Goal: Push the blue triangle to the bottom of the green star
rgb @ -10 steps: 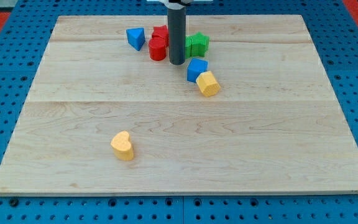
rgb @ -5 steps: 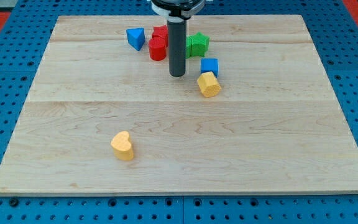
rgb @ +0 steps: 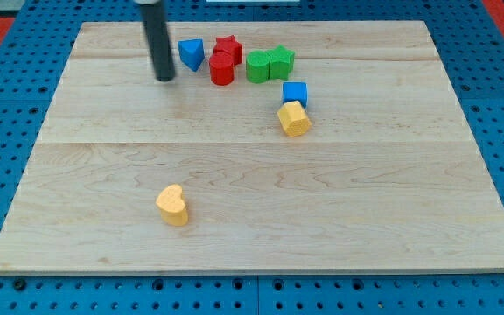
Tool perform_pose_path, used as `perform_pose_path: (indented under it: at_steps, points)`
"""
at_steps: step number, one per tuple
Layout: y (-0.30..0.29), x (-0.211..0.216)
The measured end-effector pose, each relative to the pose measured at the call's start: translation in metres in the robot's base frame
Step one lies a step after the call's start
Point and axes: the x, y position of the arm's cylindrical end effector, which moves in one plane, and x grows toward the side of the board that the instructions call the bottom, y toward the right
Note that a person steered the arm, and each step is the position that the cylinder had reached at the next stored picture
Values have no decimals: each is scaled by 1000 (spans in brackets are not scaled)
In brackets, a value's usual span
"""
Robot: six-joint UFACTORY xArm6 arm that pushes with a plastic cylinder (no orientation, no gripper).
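Observation:
The blue triangle (rgb: pixel 191 53) lies near the view's top, left of centre. The green star (rgb: pixel 280 61) lies to its right, touching a green block (rgb: pixel 257 66). Between them sit a red star (rgb: pixel 227 47) and a red cylinder (rgb: pixel 221 69). My tip (rgb: pixel 164 77) rests on the board just left of and slightly below the blue triangle, a small gap apart from it.
A blue cube (rgb: pixel 295 93) sits below the green star, with a yellow block (rgb: pixel 293 118) touching its lower side. A yellow heart (rgb: pixel 172 205) lies toward the view's bottom left. The wooden board (rgb: pixel 392 201) sits on a blue pegboard.
My tip has moved from the middle of the block cluster to the view's left, past the red blocks, to the left side of the blue triangle. The blocks have stayed put in the last half second.

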Motion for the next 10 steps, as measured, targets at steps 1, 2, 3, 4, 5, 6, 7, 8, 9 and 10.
perform_pose_path:
  at_steps: [1,2,3,4,5,6,7,8,9,10]
  points:
    - [-13,-59]
    - [43,-72]
    - [73,-41]
    - [73,-13]
    - [80,20]
    - [66,37]
    - [60,50]
    - [101,51]
    - [93,50]
    - [107,46]
